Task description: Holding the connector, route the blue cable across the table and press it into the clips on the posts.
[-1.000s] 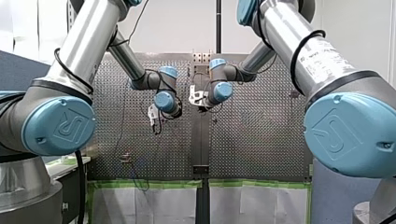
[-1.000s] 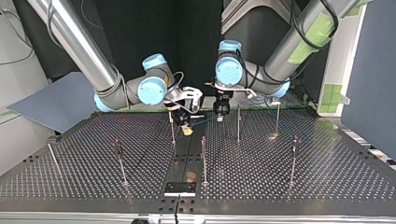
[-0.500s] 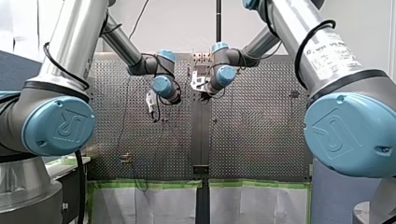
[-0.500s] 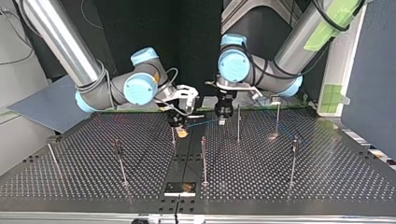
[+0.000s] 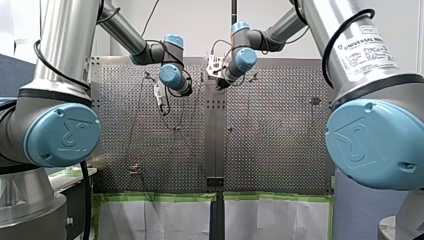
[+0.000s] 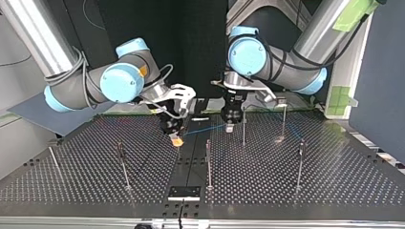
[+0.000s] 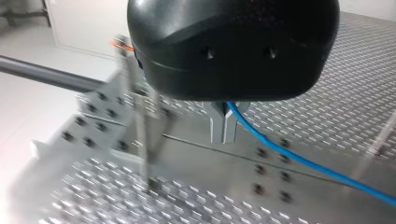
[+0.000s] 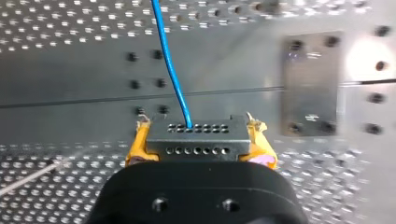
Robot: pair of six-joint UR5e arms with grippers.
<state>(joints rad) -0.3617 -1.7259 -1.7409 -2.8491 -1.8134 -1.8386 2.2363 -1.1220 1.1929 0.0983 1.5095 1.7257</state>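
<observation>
Right gripper [image 8: 198, 154] pinches the connector [image 8: 196, 135], left gripper [image 7: 223, 128] the blue cable [image 7: 299, 161], among posts [image 6: 243, 126].

Blue cable [image 6: 205, 130] btw my right gripper [image 6: 177, 139] & my left gripper [image 6: 229, 127], above table [image 6: 329, 191]

In the left wrist view the post [image 7: 142, 140] beside my left pincer [image 7: 224, 137] is blurred. The body of my right pincer [image 8: 198, 133] hides the rear of the connector [image 8: 196, 142]. The blue cable [image 8: 170, 65] runs out of that view. The clips [image 6: 119, 147] are too small to make out.
</observation>
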